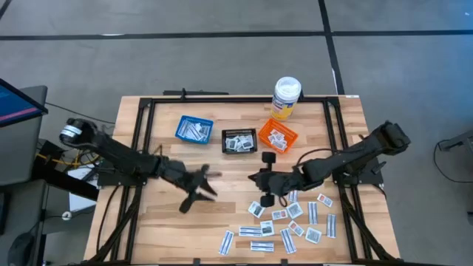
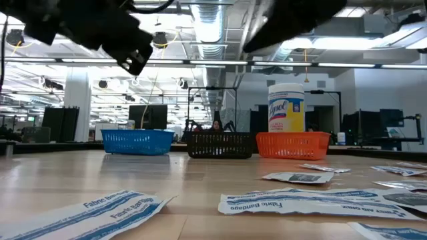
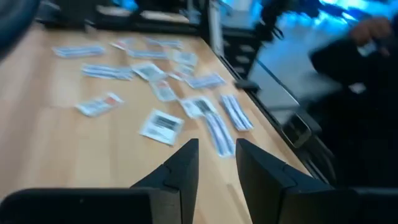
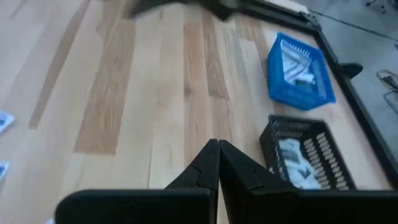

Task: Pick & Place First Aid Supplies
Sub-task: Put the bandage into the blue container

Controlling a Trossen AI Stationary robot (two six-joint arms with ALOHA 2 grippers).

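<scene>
Left gripper point(image 1: 201, 189): we see it above bare wood, well apart from the baskets, fingers parted with a narrow gap and nothing between them.
Right gripper point(image 1: 260, 179): pressed fully together, empty, hanging just before the black basket point(image 1: 239, 140).
First aid supplies point(image 1: 288, 219): scattered flat on the table point(image 1: 162, 229), ahead of the left gripper and directly below and beside the right one; some already lie in the blue basket point(image 1: 194, 129), the black one and the orange basket point(image 1: 277, 137).
Long axis: the narrow strips point(image 1: 256, 231) do not agree; some run along the table edge, others across it or slanted.
Risk one: we judge that flat packets give no edge, so fingers may slide over the top.
Risk two: packets touch or overlap, so two may come up together.
Risk three: both arms near the same pile may collide.
Risk four: a strip gripped along its length may bend and drop.
</scene>
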